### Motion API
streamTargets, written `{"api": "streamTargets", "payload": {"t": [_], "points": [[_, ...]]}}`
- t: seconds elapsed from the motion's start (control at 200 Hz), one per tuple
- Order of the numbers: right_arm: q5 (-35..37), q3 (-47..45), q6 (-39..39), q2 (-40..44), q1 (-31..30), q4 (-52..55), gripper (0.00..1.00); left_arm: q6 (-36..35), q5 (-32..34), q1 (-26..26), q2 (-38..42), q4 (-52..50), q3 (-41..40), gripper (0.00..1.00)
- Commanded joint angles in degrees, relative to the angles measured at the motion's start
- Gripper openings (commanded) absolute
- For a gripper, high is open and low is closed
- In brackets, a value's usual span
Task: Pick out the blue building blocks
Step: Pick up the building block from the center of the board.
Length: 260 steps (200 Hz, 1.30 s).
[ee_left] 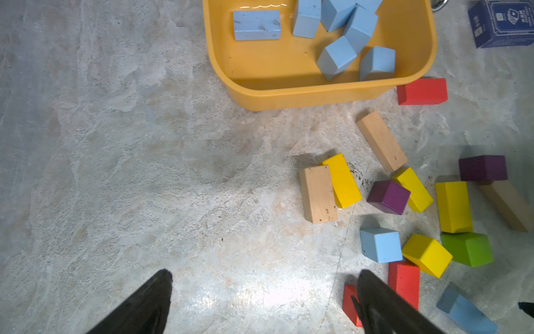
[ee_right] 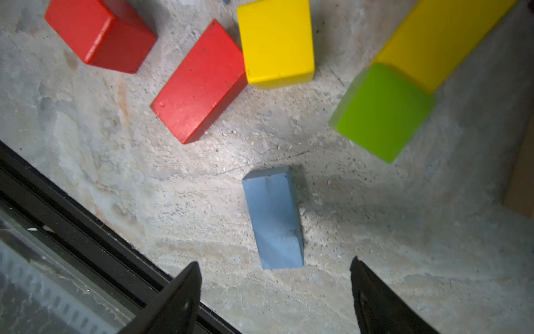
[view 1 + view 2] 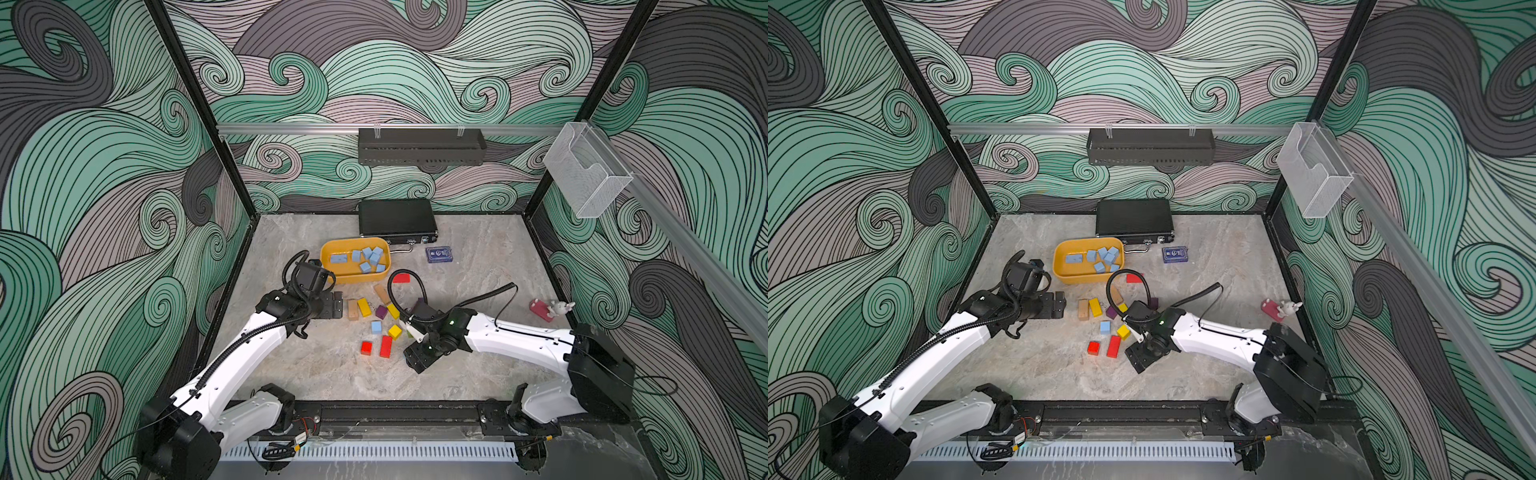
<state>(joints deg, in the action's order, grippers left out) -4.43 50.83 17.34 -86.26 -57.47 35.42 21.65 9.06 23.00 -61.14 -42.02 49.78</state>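
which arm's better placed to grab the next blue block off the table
Right. The right claw is open, with the long blue brick lined up just ahead of its gap. The left claw is open too, but hangs over bare table, with the blue cube off to one side.

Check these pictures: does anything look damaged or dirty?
The long light-blue brick in the yellow plastic tub has scuffed, chipped paint, and dark specks litter the grey stone-look tabletop beside the purple cube.
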Motion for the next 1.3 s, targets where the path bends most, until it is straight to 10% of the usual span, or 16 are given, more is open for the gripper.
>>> {"api": "streamTargets", "payload": {"t": [0.0,1.296], "points": [[2.2,1.5,-1.4,-2.1,-0.9,-1.0,0.77,0.0,-1.0,-1.7,1.1,-1.1,-0.5,0.98],[7.0,1.3,-5.9,-8.2,-2.5,-3.2,0.31,-2.4,-2.8,-6.0,0.9,-0.4,-0.4,0.99]]}}
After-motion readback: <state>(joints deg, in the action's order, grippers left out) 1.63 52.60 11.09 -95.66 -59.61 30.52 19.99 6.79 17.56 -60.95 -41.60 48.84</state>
